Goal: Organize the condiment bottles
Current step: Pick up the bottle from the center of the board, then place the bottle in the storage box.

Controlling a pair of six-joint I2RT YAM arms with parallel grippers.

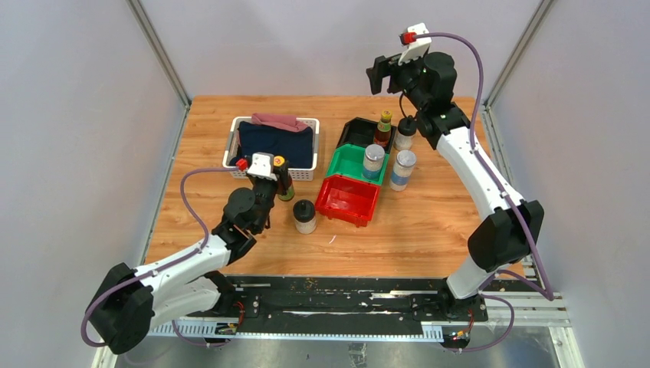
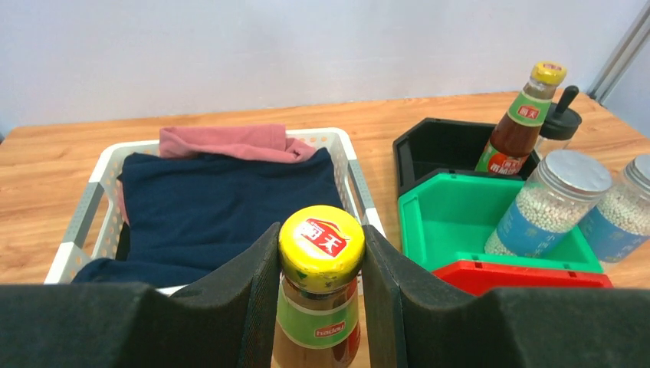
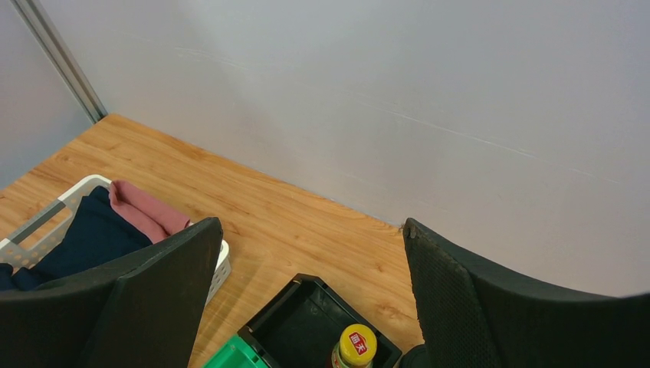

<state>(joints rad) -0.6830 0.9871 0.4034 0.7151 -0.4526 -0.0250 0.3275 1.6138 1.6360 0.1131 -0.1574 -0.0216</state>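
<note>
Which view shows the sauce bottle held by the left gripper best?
Left wrist: the held sauce bottle fills the foreground, cap and label sharp between the fingers. Top external shows it small, beside the white basket. Right wrist shows only the other sauce bottle.

left gripper [image 2: 320,261]: gripping sauce bottle [image 2: 318,331] | right gripper [image 3: 308,257]: raised, spread

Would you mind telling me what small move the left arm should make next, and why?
Probably lift straight up a little. The left gripper is shut on the yellow-capped sauce bottle close beside the white basket, so rising first should clear the basket's rim before carrying it toward the black bin, where the matching sauce bottle already stands.
</note>
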